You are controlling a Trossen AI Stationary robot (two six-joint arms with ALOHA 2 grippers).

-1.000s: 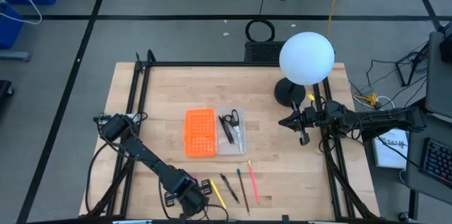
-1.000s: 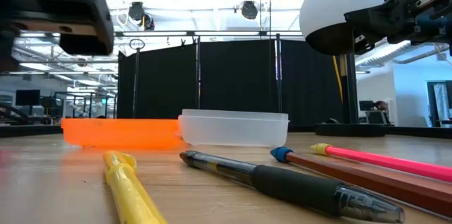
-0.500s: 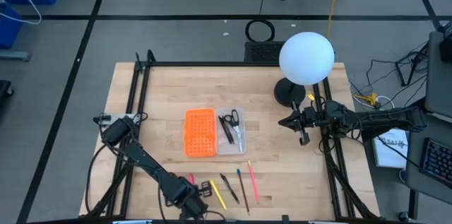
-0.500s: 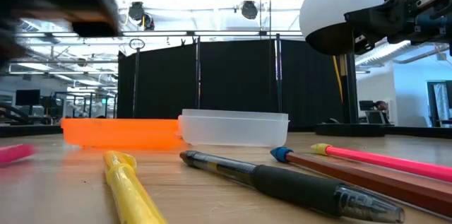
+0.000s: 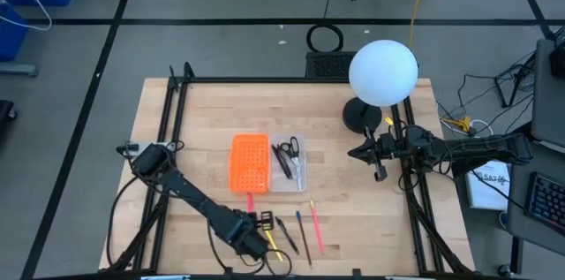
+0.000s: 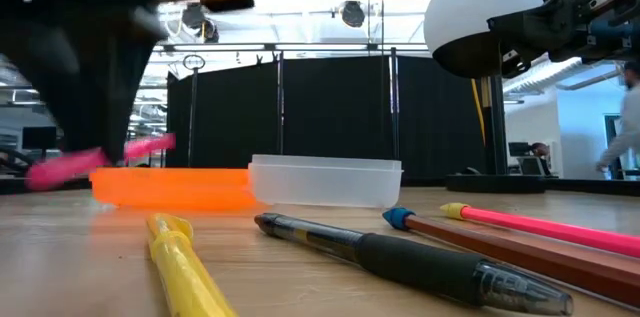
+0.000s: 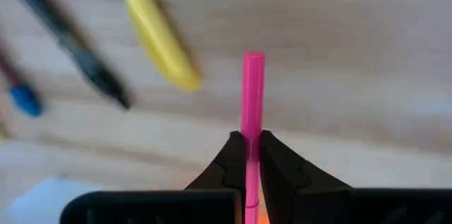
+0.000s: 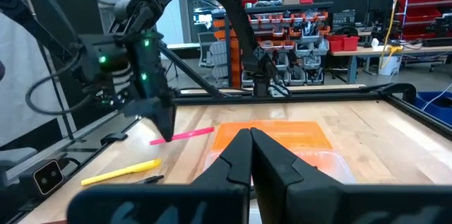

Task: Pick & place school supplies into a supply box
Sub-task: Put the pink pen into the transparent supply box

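Observation:
My left gripper hovers near the table's near edge, shut on a pink pen that points toward the supply box. The box lies open at mid-table: an orange gridded panel joined to a clear tray in which black-handled scissors and a black pen lie. A yellow pen, a black pen, a blue-tipped pencil and a pink pencil lie flat on the table beside the left gripper. My right gripper waits shut above the table's right side. My left gripper pinches the pink pen between its two fingertips near one end, coming from above and pointing down. The pen is lifted clear of the table, close to level, and its free end sticks out toward the orange panel.
A lamp with a white globe on a black base stands at the far right of the table. Black frame rails run along the table's left and right sides. Bare wood lies left of the box.
My left gripper has taken the pink pen up off the table near the near edge and carried it right and toward the supply box. The pen, which lay low at the table half a second ago, now hangs clear, pointing at the orange panel.

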